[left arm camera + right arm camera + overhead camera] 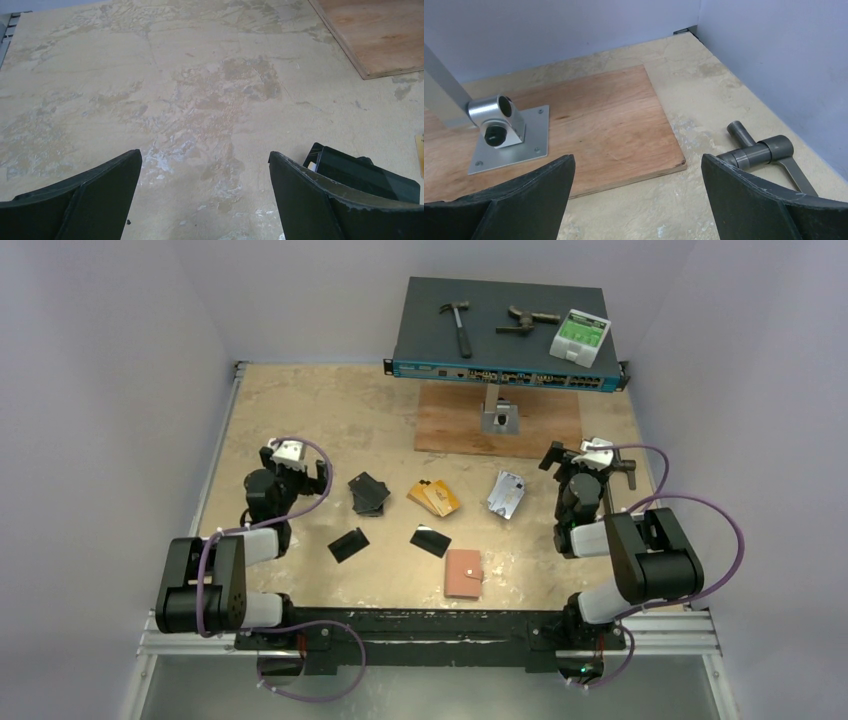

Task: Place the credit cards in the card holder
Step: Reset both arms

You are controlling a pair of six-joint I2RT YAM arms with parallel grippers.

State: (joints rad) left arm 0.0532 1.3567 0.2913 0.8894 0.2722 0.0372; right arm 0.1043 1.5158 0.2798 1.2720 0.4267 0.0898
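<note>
Fingers, left: my left fingers (95, 200) stand spread wide over bare counter (200, 75), gripping nothing.
Fingers, right: my right fingers (764, 200) are spread just as wide and grip nothing. They face the far right corner, at the edge of a plywood board (589, 120).
Holder: the holder (463, 573) lies closed and flat by the near edge, right of centre, with its snap tab up. It sits between the two arms, nearer the right one, and well apart from both sets of fingers.
Black stack: the black stack (365, 172) lies just beside my left fingers on their right. One finger partly hides it in the left wrist view.
Orange cards: the orange cards (434, 498) are fanned at mid-counter, just right of the black stack. I see a sliver of them at the right edge of the left wrist view.
Silver cards: the silver cards (506, 494) lie right of the orange cards and near my right fingers, on their left.
Singles: one black card (348, 545) lies on the near side of the black stack. The second black card (430, 540) lies just beyond the holder's left corner, and I cannot tell whether they touch.
Right wrist view: a metal bracket (506, 132) stands on the board, and a grey T-shaped tool (764, 152) lies on the counter by the wall.
Far side: a switch (505, 330) on a stand carries a hammer (458, 325).
</note>
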